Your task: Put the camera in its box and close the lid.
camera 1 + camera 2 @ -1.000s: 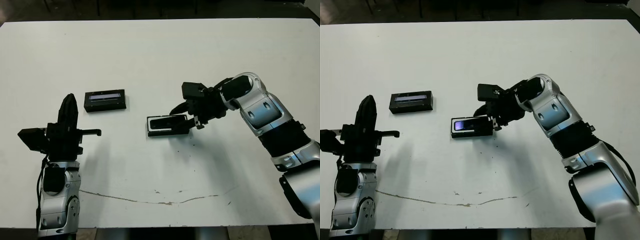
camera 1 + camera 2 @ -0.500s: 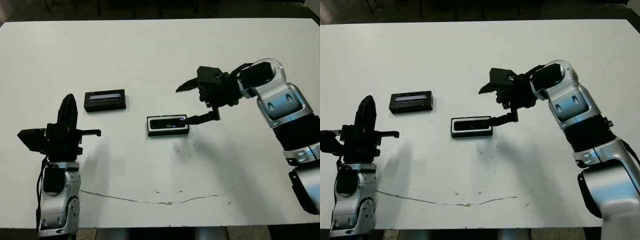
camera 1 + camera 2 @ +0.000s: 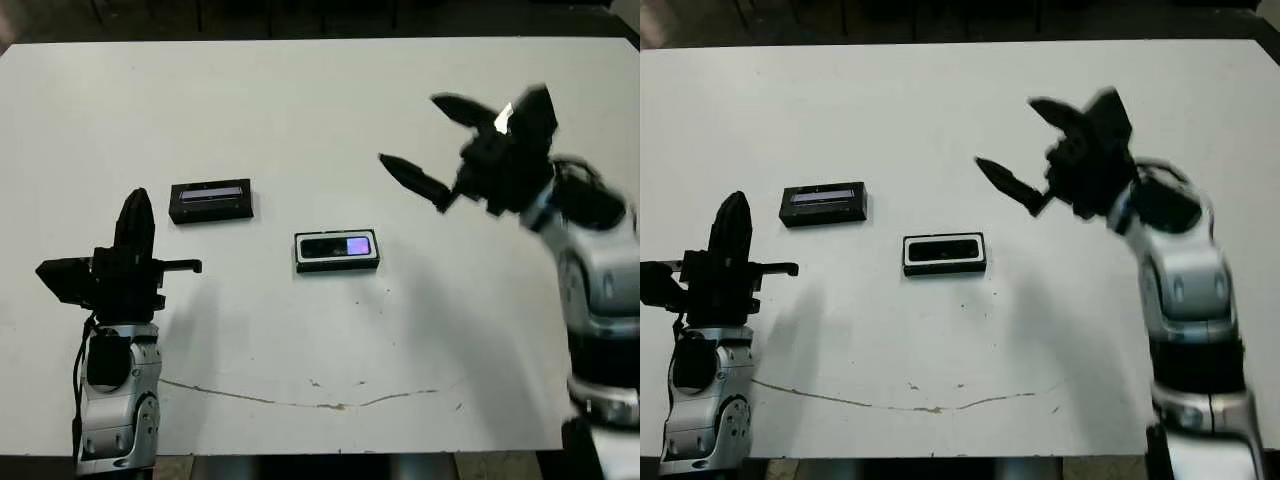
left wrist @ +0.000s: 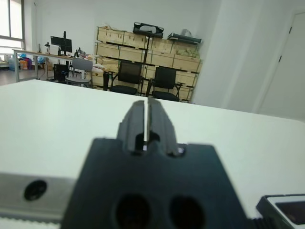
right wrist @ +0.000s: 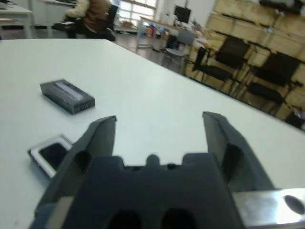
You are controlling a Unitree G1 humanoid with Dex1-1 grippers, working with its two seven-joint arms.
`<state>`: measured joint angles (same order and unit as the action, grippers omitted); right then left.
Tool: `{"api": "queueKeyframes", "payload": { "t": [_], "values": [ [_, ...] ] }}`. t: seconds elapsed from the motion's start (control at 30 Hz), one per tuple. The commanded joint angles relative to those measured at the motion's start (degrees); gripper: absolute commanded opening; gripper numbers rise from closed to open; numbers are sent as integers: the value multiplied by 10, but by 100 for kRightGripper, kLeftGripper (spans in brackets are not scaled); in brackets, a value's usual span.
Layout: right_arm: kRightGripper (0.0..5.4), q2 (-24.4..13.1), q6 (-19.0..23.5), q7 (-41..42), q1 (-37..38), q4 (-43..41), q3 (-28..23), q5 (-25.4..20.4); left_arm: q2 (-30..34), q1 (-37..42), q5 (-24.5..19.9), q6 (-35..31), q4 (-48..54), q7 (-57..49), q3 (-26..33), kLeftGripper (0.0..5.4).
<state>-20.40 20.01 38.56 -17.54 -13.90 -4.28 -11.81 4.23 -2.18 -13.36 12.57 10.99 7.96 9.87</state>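
Observation:
The camera [image 3: 336, 247] lies flat inside the box [image 3: 337, 266] at mid-table, its purple screen glowing at the right end. Left of it and slightly farther back rests the lid [image 3: 210, 201], a black slab with a pale strip, apart from the box. My right gripper [image 3: 412, 134] hangs open and motion-blurred above the table, up and to the right of the box, holding nothing. Its wrist view shows the lid [image 5: 66, 97] and the box [image 5: 34, 153] beyond its spread fingers [image 5: 102, 133]. My left gripper [image 3: 136, 205] stands upright and shut at the front left, empty.
A thin brown scratch [image 3: 300, 398] runs across the white table [image 3: 300, 100] near its front edge. The left wrist view catches the box's corner [image 4: 286, 210]. A seated person [image 5: 93, 14], chairs and shelves of crates stand beyond the table.
My right gripper let go of the camera in the box, opened, then rose and drew back to the right. The left arm stayed still.

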Motion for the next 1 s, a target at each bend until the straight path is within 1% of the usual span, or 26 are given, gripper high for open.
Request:
{"api": "queueKeyframes", "payload": {
  "t": [0.03,0.13,0.27,0.33,0.37,0.4,0.47,0.53,0.63,0.7,0.87,1.0],
  "values": [
    [328,-3,-25,-3,58,-13,-14,-21,60,25,9,-13,1,29,19,0],
    [275,-7,-33,-12,89,-28,-21,-31,122,64,8,-56,14,55,32,0],
    [200,-17,-20,-21,114,-55,-21,-42,235,153,23,-101,-13,128,32,0],
    [162,-18,-30,-15,116,-53,-16,-50,289,234,-6,-146,-68,209,16,0],
    [144,-19,-35,-12,116,-51,-13,-52,311,275,-15,-164,-102,253,4,0],
    [127,-20,-38,-11,116,-51,-10,-53,333,318,-20,-197,-137,298,-14,0],
    [93,-22,-35,-13,116,-53,-3,-54,362,413,-1,-245,-226,376,-62,0],
    [55,-23,-32,-16,113,-58,6,-53,368,510,45,-253,-340,441,-120,0],
    [1,-28,-33,-16,112,-62,13,-49,349,620,105,-270,-495,510,-188,0],
    [1,-31,-41,-10,113,-57,13,-51,325,678,146,-271,-599,537,-228,0],
    [1,-43,-61,0,125,-67,9,-49,272,741,211,-273,-750,533,-270,0],
    [1,-55,-52,1,141,-95,1,-65,244,752,263,-234,-808,491,-292,0]
  ]
}}
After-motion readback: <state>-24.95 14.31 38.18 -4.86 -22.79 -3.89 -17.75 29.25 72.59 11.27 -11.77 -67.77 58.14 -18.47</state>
